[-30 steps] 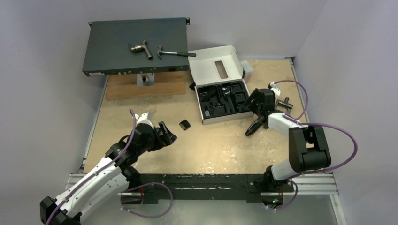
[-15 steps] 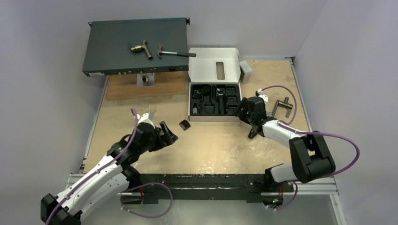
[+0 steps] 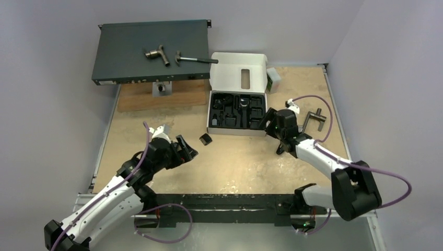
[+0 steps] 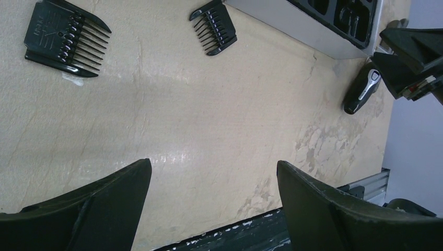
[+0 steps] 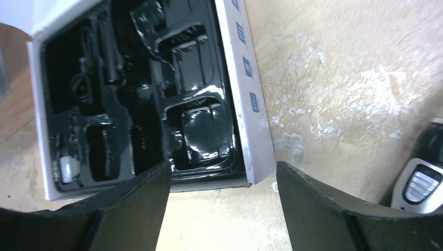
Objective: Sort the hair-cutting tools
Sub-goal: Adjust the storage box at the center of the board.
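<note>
The open white box [image 3: 261,132] holds a black moulded tray [image 5: 156,104] with several black pieces in its slots. My right gripper [image 3: 271,124] [image 5: 222,209] stands open just off the box's near right corner, nothing between its fingers. The black-and-silver clipper [image 3: 280,149] [image 5: 423,180] [image 4: 362,91] lies on the table right beside that gripper. A small black comb attachment [image 3: 207,139] [image 4: 214,34] lies left of the box. A larger comb [image 4: 62,39] lies further left. My left gripper [image 3: 186,149] [image 4: 214,172] hovers open and empty near the combs.
A dark rack unit [image 3: 120,52] at the back left carries a pipe fitting [image 3: 156,54] and a hammer [image 3: 194,60]; a wooden board [image 3: 136,97] lies under it. A dark T-shaped handle [image 3: 315,119] lies right of the box. The box lid [image 3: 224,73] stands open behind.
The box has slid left and squared up, with my right gripper following it leftwards and opening wider. The clipper, the small comb and the left arm have barely moved.
</note>
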